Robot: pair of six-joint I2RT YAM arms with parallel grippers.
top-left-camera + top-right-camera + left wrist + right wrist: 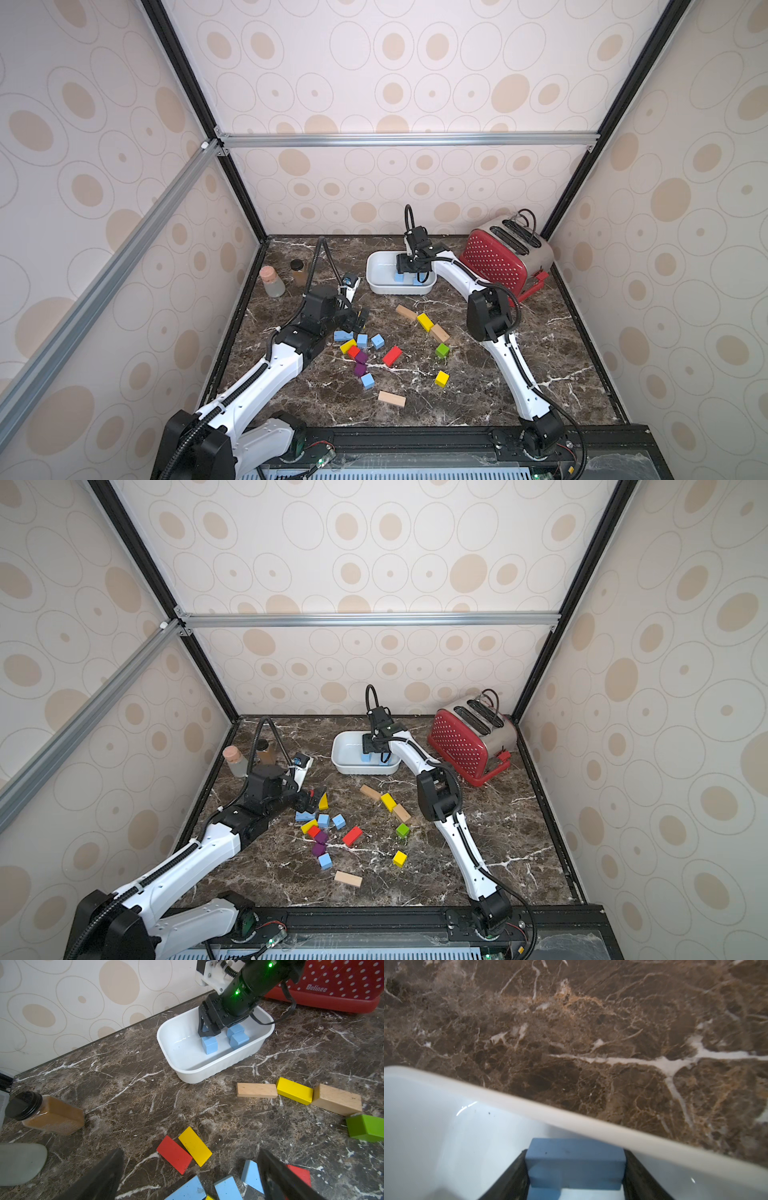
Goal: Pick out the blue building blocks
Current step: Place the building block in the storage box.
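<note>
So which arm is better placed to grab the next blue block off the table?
Left. The open left gripper hangs right by the loose blue blocks, while the right gripper is down in the tub, far from them, with a blue block between its fingers.

Small matte sky-blue building blocks (pixel 377 341) — four loose on the dark marble tabletop (pixel 478 395), one a flat bar (pixel 343 335); at least three more inside the white plastic tray (pixel 207 1078).
</note>
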